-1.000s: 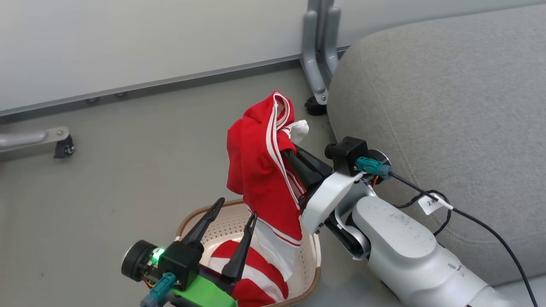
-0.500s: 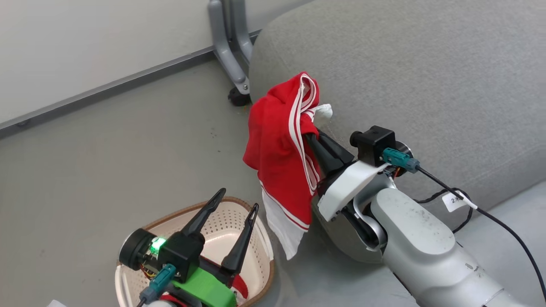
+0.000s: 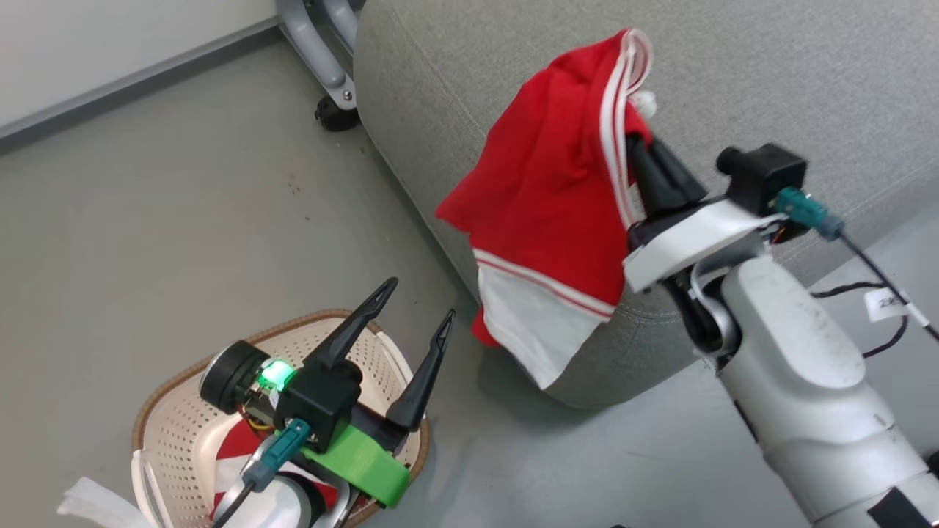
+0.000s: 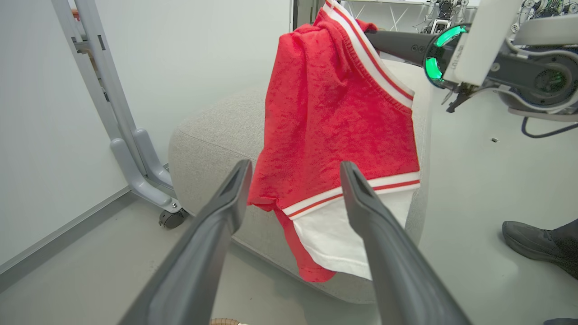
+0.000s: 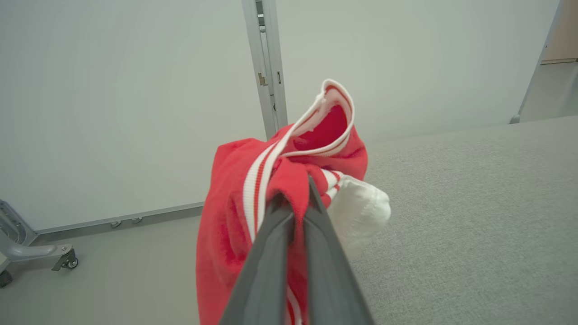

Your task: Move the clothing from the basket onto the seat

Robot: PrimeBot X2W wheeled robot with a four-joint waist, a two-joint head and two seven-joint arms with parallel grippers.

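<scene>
So, not even halfway I'd say. Down at the near left, the basket (image 3: 180, 433) has the smaller red-and-white piece (image 3: 233, 456) lying in it, not yet picked. The left gripper (image 3: 419, 298) hovers just above the basket, spread wide and empty. Further right, the red jersey (image 3: 557, 198) hangs in the air at the near corner of the seat (image 3: 770, 66), not set down yet. The right gripper (image 3: 642, 150) is pressed together, pinching the jersey's striped trim.

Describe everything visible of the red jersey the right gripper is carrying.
The soft red jersey has white-and-red striped trim and a white sleeve at its lower end. It hangs limp, pinched at its striped edge by the shut right gripper, before the rounded corner of the grey fabric seat; contact with it is unclear.
</scene>
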